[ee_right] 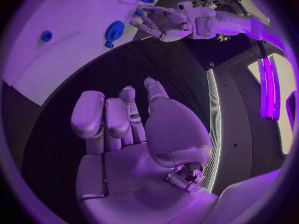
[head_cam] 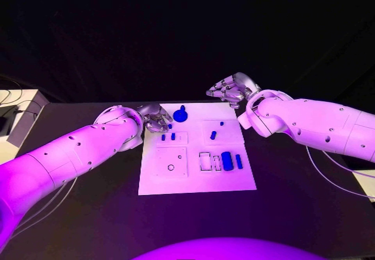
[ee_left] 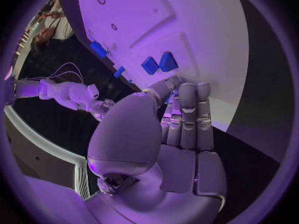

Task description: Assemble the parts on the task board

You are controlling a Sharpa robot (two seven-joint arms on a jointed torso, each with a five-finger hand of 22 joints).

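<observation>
The white task board (head_cam: 195, 181) lies mid-table. My left hand (head_cam: 156, 118) hovers over its far left corner, thumb a little apart from its fingers (ee_left: 187, 114), close by a small blue part (ee_left: 168, 98) that is mostly hidden. Just past the fingers stand two blue pegs (head_cam: 168, 136), seen close as two blue blocks (ee_left: 159, 63). A round blue part with a stem (head_cam: 180, 115) lies at the far edge. My right hand (head_cam: 233, 89) hangs beyond the far right corner, off the board, its fingers (ee_right: 115, 119) loosely bent and holding nothing. Two long blue parts (head_cam: 231, 161) lie at the right.
Two small blue pegs (head_cam: 217, 129) stand in the board's far right square. A square plate with round holes (head_cam: 170, 161) and an outlined slot (head_cam: 206, 161) sit nearer me. Black table (head_cam: 78, 216) surrounds the board. A pale box (head_cam: 15, 116) sits at the far left.
</observation>
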